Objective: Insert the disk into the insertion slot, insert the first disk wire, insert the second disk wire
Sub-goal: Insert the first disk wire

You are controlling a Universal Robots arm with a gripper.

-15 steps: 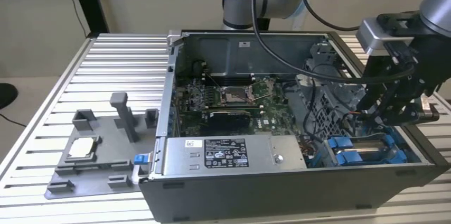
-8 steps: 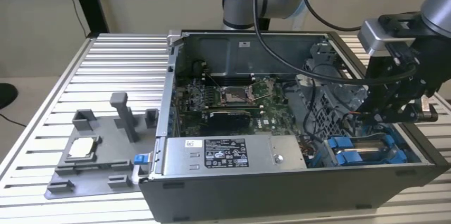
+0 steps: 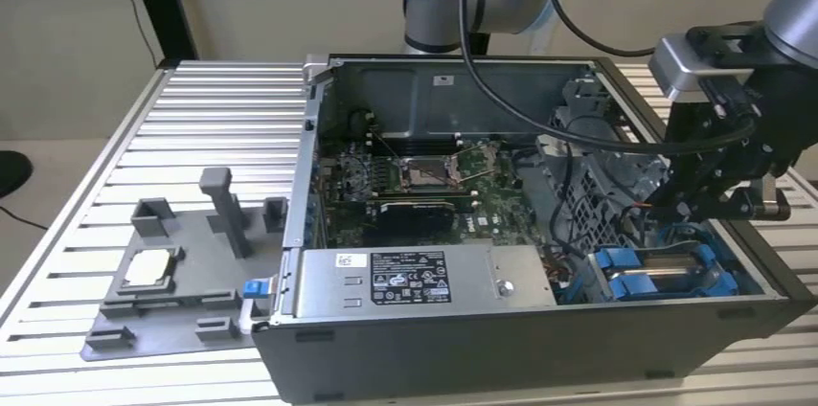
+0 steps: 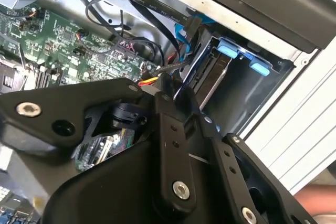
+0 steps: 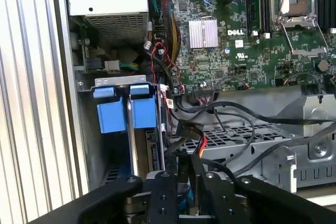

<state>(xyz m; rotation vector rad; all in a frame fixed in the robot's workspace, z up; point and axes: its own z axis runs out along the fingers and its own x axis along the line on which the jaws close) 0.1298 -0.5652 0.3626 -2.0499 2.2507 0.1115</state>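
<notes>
The disk, silver in its blue frame, sits in the insertion slot at the case's front corner on the exterior view's right. In the second wrist view the disk stands in the bay under the blue tabs. My gripper hangs just above the bay, inside the case. In both wrist views its fingers are shut on a black disk wire connector with red, orange and yellow leads, close beside the slot's blue tabs. Another black connector on a flat cable lies near the bay.
The open computer case lies on a slatted table. Inside are the green motherboard, a grey power supply box and a perforated drive cage with loose black cables. A grey fixture stands on the exterior view's left.
</notes>
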